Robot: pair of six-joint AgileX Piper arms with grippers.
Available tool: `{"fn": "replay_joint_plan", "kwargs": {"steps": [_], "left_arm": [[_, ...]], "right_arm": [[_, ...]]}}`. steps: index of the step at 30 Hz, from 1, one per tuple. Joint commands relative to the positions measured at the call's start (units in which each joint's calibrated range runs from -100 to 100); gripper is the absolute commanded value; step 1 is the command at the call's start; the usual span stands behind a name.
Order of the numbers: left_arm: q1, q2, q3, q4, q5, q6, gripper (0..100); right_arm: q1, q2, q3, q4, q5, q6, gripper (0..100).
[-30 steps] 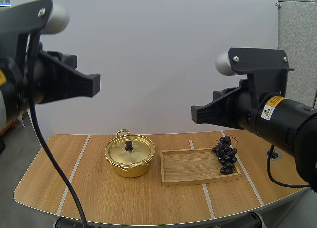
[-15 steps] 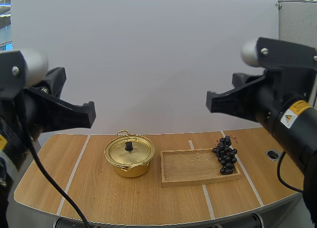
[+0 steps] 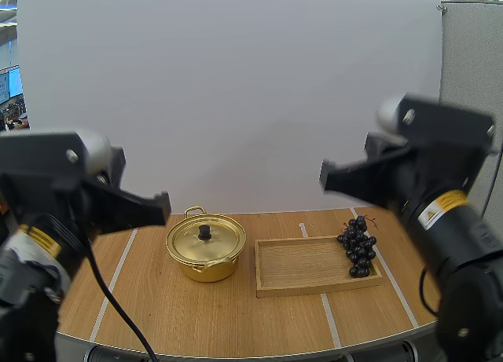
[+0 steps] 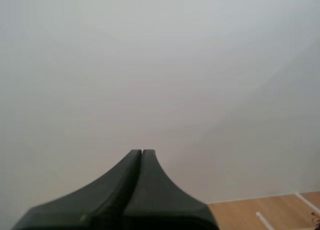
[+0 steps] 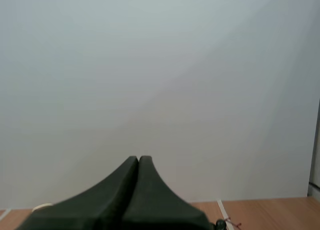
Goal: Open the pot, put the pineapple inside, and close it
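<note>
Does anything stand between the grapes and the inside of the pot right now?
Yes. The lid sits on the pot, closing it. The wooden tray lies flat between the grapes and the pot, probably low enough to carry over.

You have bright, even light: faint shadow on the surface (image 3: pixel 157 307) beneath the pot (image 3: pixel 206 265), its lid (image 3: pixel 189 240) glinting mildly.
</note>
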Motion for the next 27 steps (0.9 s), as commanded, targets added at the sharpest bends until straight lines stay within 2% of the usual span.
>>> {"fn": "replay_joint_plan", "kwargs": {"steps": [1,7,11,20,27], "left_arm": [[0.25,-0.2,18.3,0.4,-20.7,3.8,0],[0.25,-0.2,29.8,0.4,-28.9,3.8,0],[0.25,-0.2,34.8,0.4,-29.5,3.8,0],[0.25,-0.2,40.2,0.4,-31.3,3.5,0],[0.78,-0.2,40.2,0.2,-27.9,0.9,0]], "right_arm": [[-0.2,-0.4,18.1,0.4,-16.7,-2.9,0],[-0.2,-0.4,27.5,0.4,-18.2,-2.9,0],[-0.2,-0.4,32.1,0.4,-18.2,-2.9,0],[-0.2,-0.4,38.9,0.4,-18.2,-2.9,0],[-0.2,-0.4,38.9,0.4,-14.2,-2.9,0]]}}
